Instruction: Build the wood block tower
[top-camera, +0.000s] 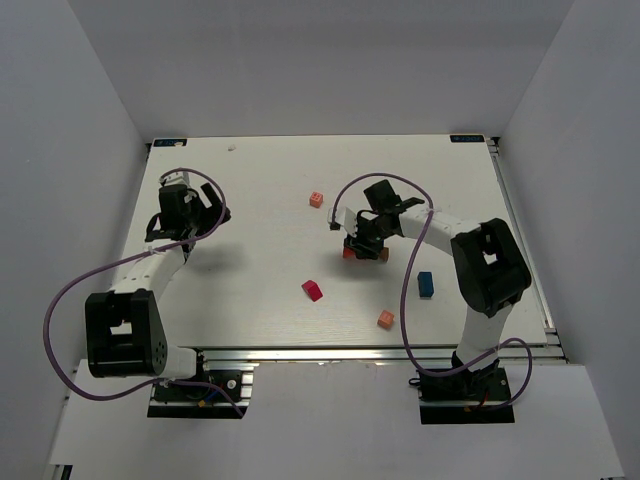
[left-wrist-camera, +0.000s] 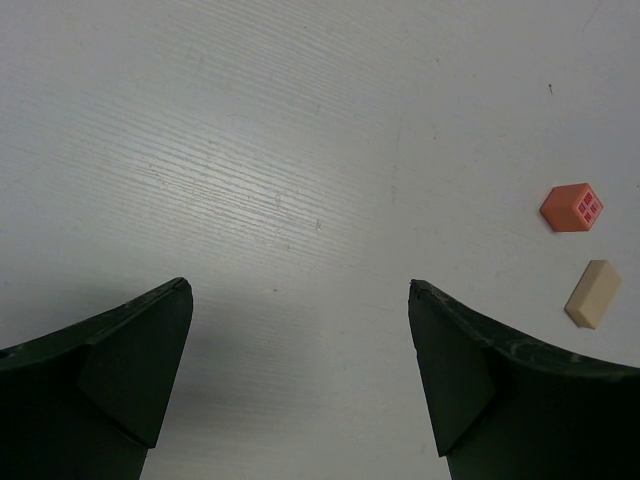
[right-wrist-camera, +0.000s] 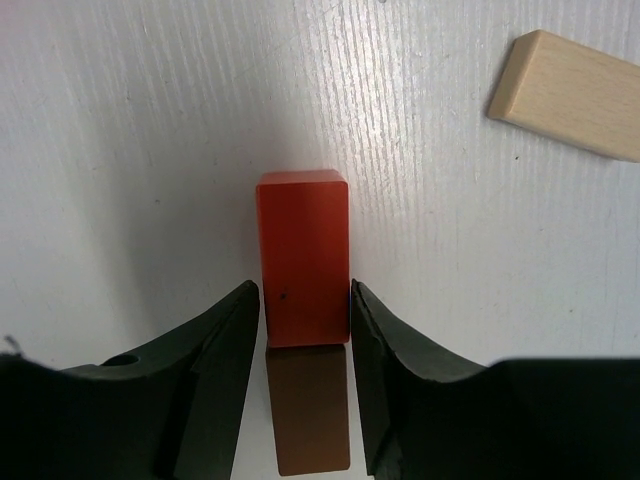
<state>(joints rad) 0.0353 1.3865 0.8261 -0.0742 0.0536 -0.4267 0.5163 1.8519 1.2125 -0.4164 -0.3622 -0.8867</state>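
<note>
An orange-red bar (right-wrist-camera: 302, 258) lies on the white table end to end with a brown bar (right-wrist-camera: 310, 410). My right gripper (right-wrist-camera: 305, 300) straddles both, its jaws a hairline from the orange-red bar's sides, open with nothing lifted. From above, the right gripper (top-camera: 364, 247) covers most of the orange-red bar (top-camera: 349, 253) and the brown bar (top-camera: 383, 254). A tan bar (right-wrist-camera: 570, 95) lies just beyond. My left gripper (left-wrist-camera: 300, 290) hangs wide open over bare table at the far left (top-camera: 205, 207).
Loose blocks lie around: a pink-orange cube (top-camera: 316, 199) (left-wrist-camera: 572, 207), a tan bar (left-wrist-camera: 593, 293), a magenta-red block (top-camera: 313, 290), a blue block (top-camera: 425, 284) and a salmon cube (top-camera: 386, 319). White walls enclose the table (top-camera: 250, 170).
</note>
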